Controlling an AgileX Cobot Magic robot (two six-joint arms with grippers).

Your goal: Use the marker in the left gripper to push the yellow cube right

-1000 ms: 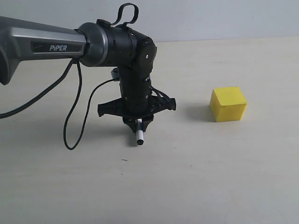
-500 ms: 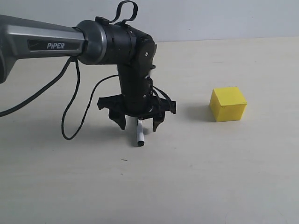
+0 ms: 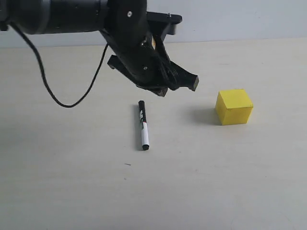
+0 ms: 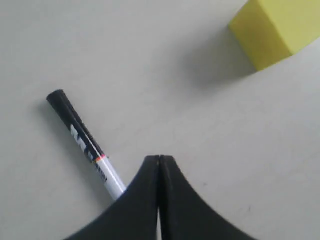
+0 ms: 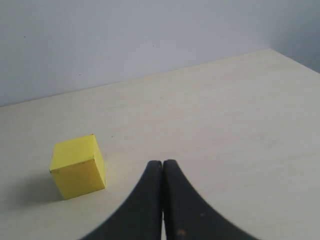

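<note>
The marker (image 3: 143, 125) lies flat on the table, black cap away from the camera, held by nothing; in the left wrist view the marker (image 4: 85, 142) lies beside the fingers, apart from them. My left gripper (image 3: 191, 82) hangs above the table between marker and yellow cube (image 3: 233, 106), tilted toward the cube. Seen from its wrist, the left gripper (image 4: 159, 159) is shut with nothing between its fingers, and the cube (image 4: 277, 27) shows at a corner. My right gripper (image 5: 162, 163) is shut and empty, with the cube (image 5: 78, 166) a short way off; it does not show in the exterior view.
The pale table (image 3: 216, 182) ends at a grey-blue wall (image 3: 240, 19) at the back. A black cable (image 3: 57, 98) loops down from the left arm above the table, left of the marker.
The left gripper opened and let go of the marker, which now lies on the table. The gripper then rose, swung right toward the cube and shut empty. The cube has not moved.
</note>
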